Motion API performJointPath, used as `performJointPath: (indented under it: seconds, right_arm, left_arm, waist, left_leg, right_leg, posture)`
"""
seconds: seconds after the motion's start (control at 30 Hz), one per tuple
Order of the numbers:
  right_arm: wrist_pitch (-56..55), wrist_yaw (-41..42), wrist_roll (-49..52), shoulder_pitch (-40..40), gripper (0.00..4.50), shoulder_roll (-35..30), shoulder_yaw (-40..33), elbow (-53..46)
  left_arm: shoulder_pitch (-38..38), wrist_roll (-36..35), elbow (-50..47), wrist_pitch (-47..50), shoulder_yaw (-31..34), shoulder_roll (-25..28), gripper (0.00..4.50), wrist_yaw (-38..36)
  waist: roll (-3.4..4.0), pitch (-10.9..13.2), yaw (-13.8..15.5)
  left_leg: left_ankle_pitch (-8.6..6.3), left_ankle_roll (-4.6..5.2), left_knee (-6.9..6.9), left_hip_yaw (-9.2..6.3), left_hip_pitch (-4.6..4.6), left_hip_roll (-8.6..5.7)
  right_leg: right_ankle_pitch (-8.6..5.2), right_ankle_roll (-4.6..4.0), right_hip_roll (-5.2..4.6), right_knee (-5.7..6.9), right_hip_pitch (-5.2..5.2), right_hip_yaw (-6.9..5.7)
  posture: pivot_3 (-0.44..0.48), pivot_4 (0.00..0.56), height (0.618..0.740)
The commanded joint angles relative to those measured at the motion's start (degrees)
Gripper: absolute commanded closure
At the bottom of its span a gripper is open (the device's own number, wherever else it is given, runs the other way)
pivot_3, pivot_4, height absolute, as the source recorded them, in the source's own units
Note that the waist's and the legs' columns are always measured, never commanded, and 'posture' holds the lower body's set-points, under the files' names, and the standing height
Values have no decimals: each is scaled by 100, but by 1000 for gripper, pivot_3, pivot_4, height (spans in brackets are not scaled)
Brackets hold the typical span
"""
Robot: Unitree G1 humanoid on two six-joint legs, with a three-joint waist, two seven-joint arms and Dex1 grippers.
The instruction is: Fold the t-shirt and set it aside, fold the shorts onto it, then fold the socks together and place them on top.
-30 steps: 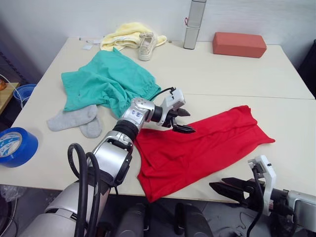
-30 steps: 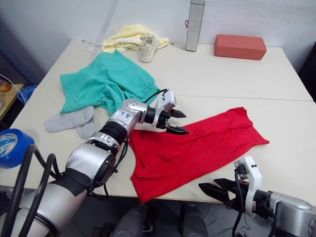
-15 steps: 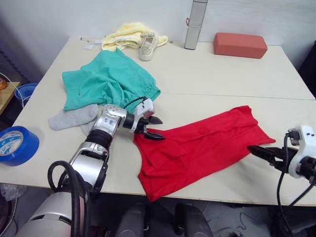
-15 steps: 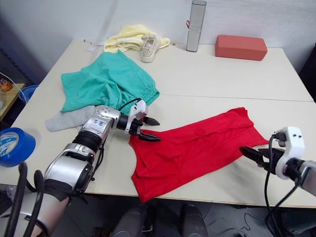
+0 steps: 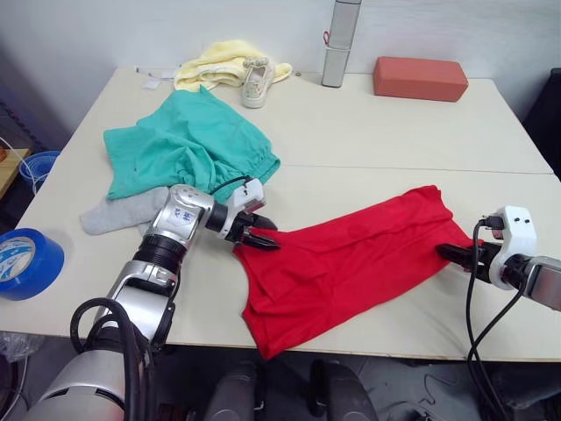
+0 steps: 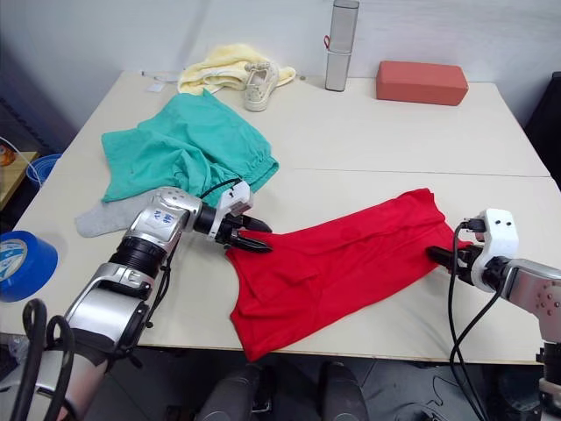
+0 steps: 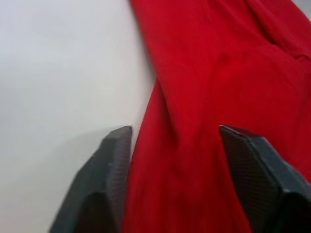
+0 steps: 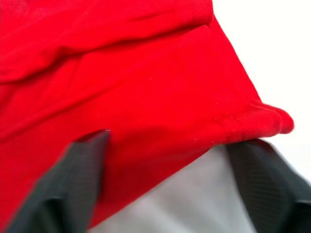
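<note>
Two grippers work opposite ends of the t-shirt (image 5: pixel 351 263), which lies spread and wrinkled on the bench (image 5: pixel 386 132). Beyond the left gripper (image 6: pixel 250 237), on its outer side, the socks (image 5: pixel 114 213) lie partly under the edge of the shorts (image 5: pixel 184 145), both well clear of the jaws. The left gripper's jaws stand wide, one finger on bare bench and the other over red cloth, so the shirt's left edge runs up between them. The shirt stretches from there across to the right gripper (image 6: pixel 443 257), whose jaws are also wide, straddling the shirt's right corner; that corner's rolled hem sits between the fingers (image 8: pixel 73 179) with pale bench showing under it.
</note>
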Motion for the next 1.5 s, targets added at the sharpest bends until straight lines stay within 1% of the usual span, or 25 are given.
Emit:
performJointPath:
  seconds: [0.03,0.07,0.1,0.13,0.2,0.23,0.37,0.53,0.6,0.67,0.77,0.87,0.97,1.03,1.1,1.13,1.17,1.2,1.27,1.3,1.33,1.37,1.43,1.5]
  right_arm:
    - [-22,177,-105,-130,2411,51,13,112]
    - [-63,217,-159,-182,2723,60,41,170]
    - [-167,284,-231,-276,3174,82,96,256]
    - [-275,344,-311,-366,3437,92,156,336]
    - [-528,530,-473,-536,4150,84,289,505]
    - [-654,611,-572,-614,4461,70,352,594]
    - [-1230,936,-1010,-1029,4488,-4,629,1044]
    - [-1986,1276,-1613,-1717,4488,41,1020,1898]
    - [-2294,1384,-1840,-2012,4488,105,1156,2340]
    - [-2611,1488,-2033,-2263,4488,186,1263,2767]
    - [-3094,1688,-2261,-2556,4488,325,1370,3281]
    - [-3513,1861,-2442,-2792,4488,449,1420,3743]
    - [-3702,2023,-2542,-2914,4488,530,1448,4054]
    - [-3752,2040,-2599,-2982,4488,572,1433,4199]
    - [-3546,2256,-2539,-3086,4488,580,1414,4288]
    - [-3618,2298,-2564,-3117,4488,587,1412,4317]
    - [-3494,2491,-2570,-3128,4076,537,1479,4252]
    - [-3724,2491,-2611,-3117,3880,527,1448,4199]
    - [-3769,2599,-2620,-3090,3226,455,1398,4077]
    - [-3779,2648,-2602,-3056,2816,411,1348,4006]
    - [-3778,2715,-2573,-3017,2584,340,1287,3926]
    - [-3677,2864,-2497,-2938,2260,211,1214,3786]
    - [-3382,3138,-2291,-2601,1596,-158,963,3344]
    - [-2874,3322,-2029,-2126,865,-427,741,2686]
  left_arm:
    - [252,78,-220,296,-208,173,2879,-142]
    - [292,73,-296,367,-245,214,3143,-184]
    - [375,42,-447,470,-259,273,3511,-223]
    - [459,7,-609,583,-274,332,3784,-278]
    - [619,-69,-943,775,-263,417,4392,-304]
    - [693,-103,-1103,872,-256,449,4500,-292]
    - [1206,-407,-2148,1539,-130,546,4500,-109]
    - [2068,-952,-3772,2676,264,477,4500,570]
    - [2463,-1241,-4481,3256,523,355,4500,971]
    - [2853,-1542,-5230,3836,852,127,4500,1445]
    - [3304,-1762,-6067,4304,1136,-222,4500,2143]
    - [3592,-1878,-6577,4493,1222,-489,4500,2727]
    - [3915,-1877,-6924,4300,1262,-753,4500,3270]
    - [4137,-1958,-7037,4196,1359,-927,4500,3519]
    - [4285,-2051,-7041,4130,1480,-1070,4500,3721]
    - [4323,-2092,-7023,4071,1515,-1097,4500,3770]
    - [4354,-2157,-6977,4071,1572,-1057,4500,3774]
    - [4362,-2181,-6908,3929,1594,-941,4252,3698]
    - [4335,-2188,-6743,3685,1620,-681,3739,3609]
    - [4304,-2219,-6653,3564,1642,-555,3364,3537]
    - [4246,-2306,-6575,3522,1716,-470,3145,3479]
    - [4160,-2368,-6463,3444,1754,-324,2841,3353]
    - [3864,-2494,-5998,3151,1776,142,2243,2811]
    - [3470,-2729,-5588,3261,1779,515,1584,2425]
  waist:
    - [0,0,-39]
    - [2,-1,-60]
    - [2,-1,-68]
    - [3,-2,-96]
    - [7,-4,-106]
    - [8,-5,-113]
    - [12,-7,-115]
    - [13,-7,-120]
    - [13,-7,-106]
    - [12,-7,-108]
    - [12,-6,-91]
    - [12,-6,-78]
    - [12,-6,-76]
    - [12,-6,-80]
    - [12,-6,-81]
    - [12,-7,-81]
    - [12,-6,-81]
    - [12,-7,-82]
    - [14,-7,-84]
    - [14,-7,-84]
    - [14,-7,-81]
    - [14,-7,-69]
    - [16,-6,-20]
    - [18,-6,24]
  left_leg:
    - [0,0,0,0,0,0]
    - [0,0,-1,0,0,0]
    - [0,-1,-1,0,0,0]
    - [0,-1,-2,0,0,0]
    - [0,-2,-4,7,5,0]
    - [0,-2,-4,6,5,0]
    - [1,-4,-5,10,6,0]
    - [1,-5,-4,9,5,0]
    - [2,-7,-4,7,5,0]
    - [2,-9,-3,7,5,0]
    - [2,-10,-3,7,4,0]
    - [6,-16,-1,8,5,-1]
    - [8,-19,-1,9,7,-1]
    - [8,-20,-1,9,7,-1]
    - [8,-20,-1,10,8,-1]
    - [9,-21,-1,11,8,-1]
    - [9,-21,-1,11,9,-1]
    - [10,-22,-1,10,9,-1]
    - [9,-24,-1,9,9,-1]
    - [8,-25,-2,10,11,-1]
    - [7,-26,-2,10,11,-1]
    - [7,-26,-2,10,10,-1]
    - [6,-27,-2,6,9,-1]
    - [3,-33,-2,-2,3,-2]
  right_leg:
    - [0,0,0,1,0,-1]
    - [0,0,0,1,0,0]
    - [0,0,0,3,0,0]
    - [0,0,0,3,0,0]
    - [0,0,1,6,0,8]
    - [0,0,1,8,0,7]
    - [0,0,2,11,0,13]
    - [0,0,1,15,0,16]
    - [0,0,0,13,0,15]
    - [0,0,0,11,0,15]
    - [0,0,-1,9,0,16]
    - [0,0,1,6,0,15]
    - [0,0,3,7,1,15]
    - [0,0,4,7,1,15]
    - [0,0,4,7,1,15]
    - [0,0,4,7,1,15]
    - [0,0,4,7,1,16]
    - [0,-1,4,7,1,15]
    - [0,-2,4,7,1,14]
    - [-1,-2,4,7,1,15]
    - [-1,-2,4,6,1,15]
    - [-1,-2,4,6,1,14]
    - [-1,-3,1,3,1,10]
    - [-2,-5,-2,0,0,1]
  posture:
    - [0,150,740]
    - [0,150,740]
    - [0,150,740]
    - [0,150,740]
    - [0,150,740]
    - [0,150,740]
    - [0,150,740]
    - [0,150,740]
    - [0,150,740]
    - [0,150,740]
    - [0,150,740]
    - [0,150,740]
    - [0,150,740]
    - [0,150,740]
    - [0,150,740]
    - [0,150,740]
    - [0,150,740]
    - [0,150,740]
    - [0,150,740]
    - [0,150,740]
    - [0,150,740]
    - [0,150,740]
    - [0,150,740]
    - [0,150,740]
